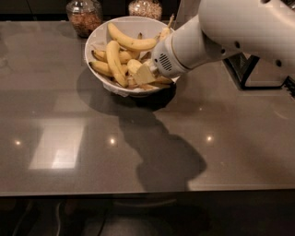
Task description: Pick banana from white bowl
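Note:
The white bowl [99, 39] sits at the back of the grey table, filled with several yellow bananas. One thick curved banana [114, 69] lies at the left of the pile, another [131, 43] across the top. My gripper [144, 74] reaches down from the right into the bowl's right half, its pale tip among the bananas. The white arm covers the bowl's right rim and the bananas under it.
Two glass jars [84, 16] [144, 8] stand behind the bowl. A dark frame object [251, 76] sits at the right behind the arm. The grey table [92, 147] stretches toward the front edge.

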Controlling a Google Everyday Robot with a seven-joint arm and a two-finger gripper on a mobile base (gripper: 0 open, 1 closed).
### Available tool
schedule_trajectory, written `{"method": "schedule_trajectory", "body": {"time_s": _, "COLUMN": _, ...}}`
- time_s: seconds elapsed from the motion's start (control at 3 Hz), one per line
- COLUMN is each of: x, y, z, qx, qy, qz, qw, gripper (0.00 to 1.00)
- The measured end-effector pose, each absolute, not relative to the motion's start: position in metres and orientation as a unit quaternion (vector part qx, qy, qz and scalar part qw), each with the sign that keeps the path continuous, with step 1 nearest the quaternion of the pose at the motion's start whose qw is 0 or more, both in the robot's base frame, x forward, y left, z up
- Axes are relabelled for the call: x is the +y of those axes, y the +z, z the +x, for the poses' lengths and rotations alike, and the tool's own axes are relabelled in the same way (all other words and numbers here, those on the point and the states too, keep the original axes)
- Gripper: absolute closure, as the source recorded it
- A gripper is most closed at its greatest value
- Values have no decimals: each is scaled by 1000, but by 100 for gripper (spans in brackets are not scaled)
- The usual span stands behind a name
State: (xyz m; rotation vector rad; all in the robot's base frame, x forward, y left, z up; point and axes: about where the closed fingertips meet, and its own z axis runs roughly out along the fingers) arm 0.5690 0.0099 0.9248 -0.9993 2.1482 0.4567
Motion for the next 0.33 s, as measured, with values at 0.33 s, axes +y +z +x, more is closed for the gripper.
{"method": "schedule_trajectory", "body": {"time_s": 0.33, "x": 0, "y": 951, "z": 556, "qx": 822, "qy": 153, "qz": -392, "qw": 384, "gripper": 100}}
